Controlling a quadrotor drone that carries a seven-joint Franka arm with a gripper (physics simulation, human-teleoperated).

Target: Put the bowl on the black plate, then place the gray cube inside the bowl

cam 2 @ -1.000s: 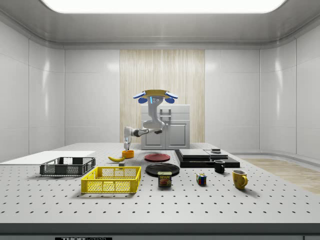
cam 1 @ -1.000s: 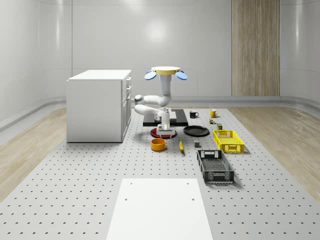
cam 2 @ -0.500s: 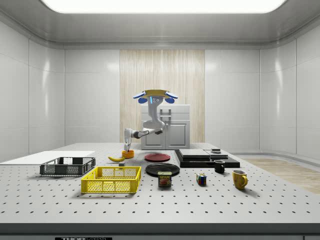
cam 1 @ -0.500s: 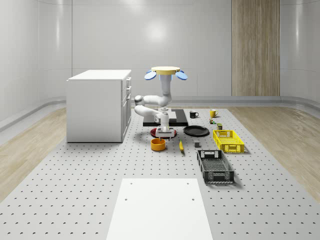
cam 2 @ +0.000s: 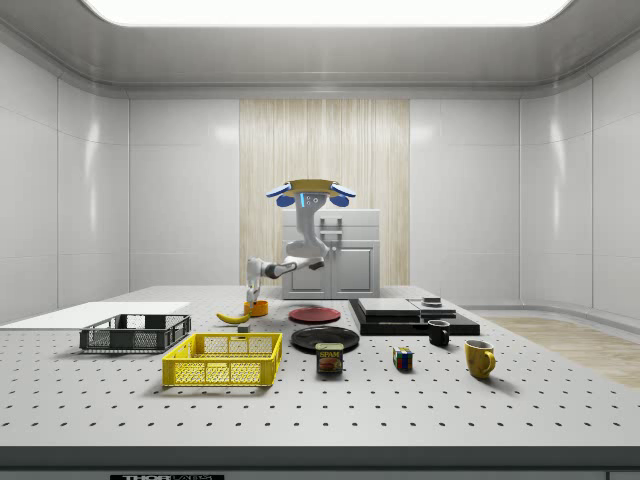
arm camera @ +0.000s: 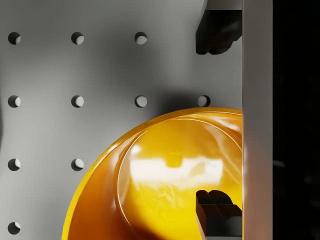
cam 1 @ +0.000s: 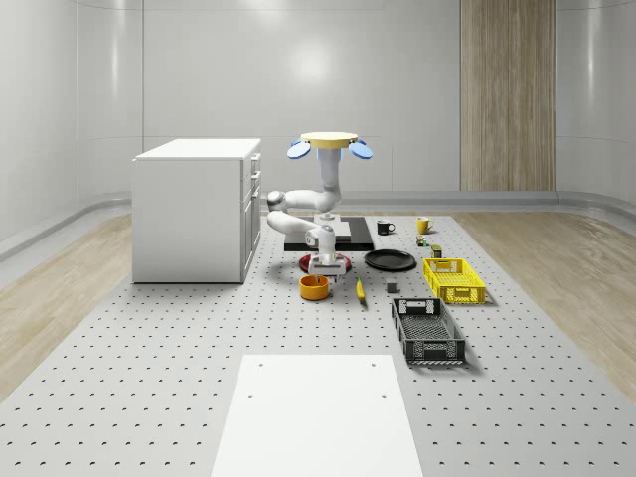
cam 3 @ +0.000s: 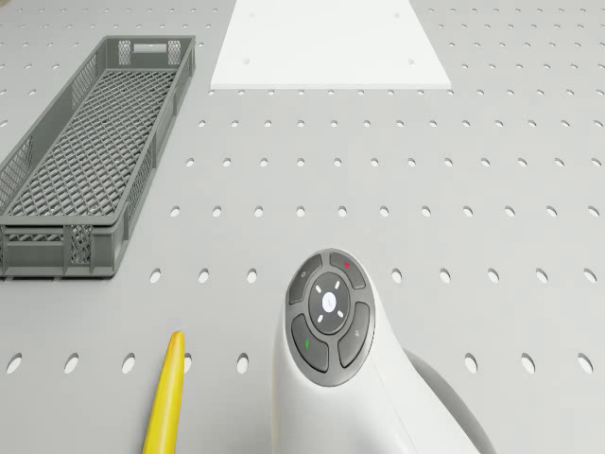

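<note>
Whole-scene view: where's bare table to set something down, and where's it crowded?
Free: the table between the cabinet and the white sheet, and at the view's right of the gray crate. Crowded: around the orange bowl, with gripper, red plate, black plate, banana.

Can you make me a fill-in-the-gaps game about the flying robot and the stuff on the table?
1. The gripper is right above the orange ____.
2. The long yellow fruit beside the bowl is a ____.
3. The black plate has ____ on it.
4. The drone hovers beside the white ____.

Missing words: bowl; banana; nothing; cabinet
</note>
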